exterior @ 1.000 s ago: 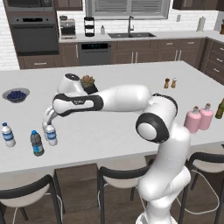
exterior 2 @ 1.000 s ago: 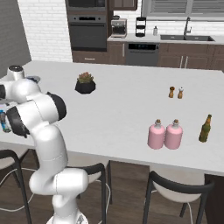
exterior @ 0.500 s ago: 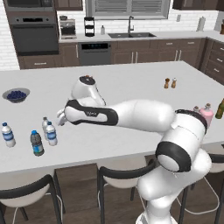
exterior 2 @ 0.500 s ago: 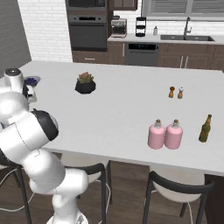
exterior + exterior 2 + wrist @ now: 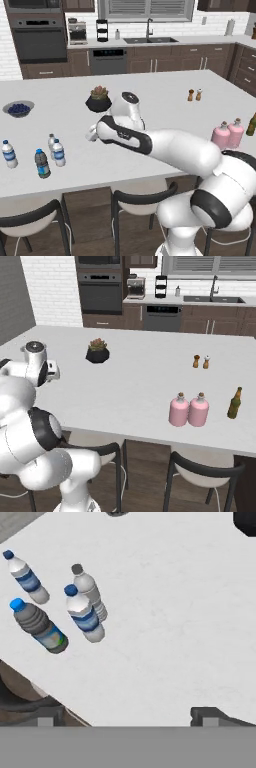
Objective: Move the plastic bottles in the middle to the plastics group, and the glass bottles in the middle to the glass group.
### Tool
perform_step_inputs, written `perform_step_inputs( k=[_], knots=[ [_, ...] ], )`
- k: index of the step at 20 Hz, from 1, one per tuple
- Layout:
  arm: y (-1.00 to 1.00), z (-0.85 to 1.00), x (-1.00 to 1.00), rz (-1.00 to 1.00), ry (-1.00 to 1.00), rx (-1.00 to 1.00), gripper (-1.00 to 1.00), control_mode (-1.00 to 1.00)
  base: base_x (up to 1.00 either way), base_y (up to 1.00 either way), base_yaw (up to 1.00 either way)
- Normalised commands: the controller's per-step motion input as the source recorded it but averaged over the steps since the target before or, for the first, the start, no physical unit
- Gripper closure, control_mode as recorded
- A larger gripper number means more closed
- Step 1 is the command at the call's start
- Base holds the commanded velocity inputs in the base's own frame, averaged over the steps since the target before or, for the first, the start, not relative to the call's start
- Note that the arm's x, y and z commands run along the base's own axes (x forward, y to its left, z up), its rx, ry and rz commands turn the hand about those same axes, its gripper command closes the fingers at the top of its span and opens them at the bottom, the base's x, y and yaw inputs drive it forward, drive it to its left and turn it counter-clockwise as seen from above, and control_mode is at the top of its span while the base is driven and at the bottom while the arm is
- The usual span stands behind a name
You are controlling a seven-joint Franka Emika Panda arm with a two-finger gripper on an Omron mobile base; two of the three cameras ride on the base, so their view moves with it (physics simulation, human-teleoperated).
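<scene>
fingers spread and empty, four water bottles grouped on the tabletop edge

fingers (image 5: 125, 714) are spread wide with nothing between them, hovering above bare tabletop (image 5: 175, 622). in the hand view only the two dark tips show at the bottom edge, well apart from each other.

up and to the left of the fingers in the hand view stand four small bottles, all upright:
- the plain grey bottle (image 5: 90, 592), unlabelled, grey cap
- the blue-label bottle (image 5: 84, 614) touching or just beside the plain one, on the near side of it
- the dark grey bottle (image 5: 40, 626) with a blue cap, further left, near the tabletop edge
- the far clear bottle (image 5: 27, 578) with a blue label, furthest from the fingers, apart from the other three

in the left base view the same four sit at the left end of the tabletop, left of the hand: plain grey bottle (image 5: 51, 143) and blue-label bottle (image 5: 59, 153) as a pair, dark grey bottle (image 5: 42, 163) in front, far clear bottle (image 5: 8, 153) at the far left.

far side from the fingers, at the right end: two pink bottles (image 5: 189, 409) side by side and touching, with the olive bottle (image 5: 234, 404) near them to the right. salt and pepper shakers (image 5: 201, 361) stand further back. a potted plant (image 5: 98, 98) sits just behind the arm's wrist, and a bowl of blueberries (image 5: 18, 108) sits at the back left.
</scene>
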Motion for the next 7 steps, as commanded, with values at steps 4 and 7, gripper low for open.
perform_step_inputs(
  k=[4, 7],
  knots=[
    [-0.95, 0.0, 0.0, -0.19, 0.0, 0.14, -1.0, -1.0, 0.0, 0.0, 0.0],
    [-0.91, 0.0, 0.0, -0.19, 0.0, 0.15, -1.0, -1.0, 0.0, 0.0, 0.0]
  ],
)
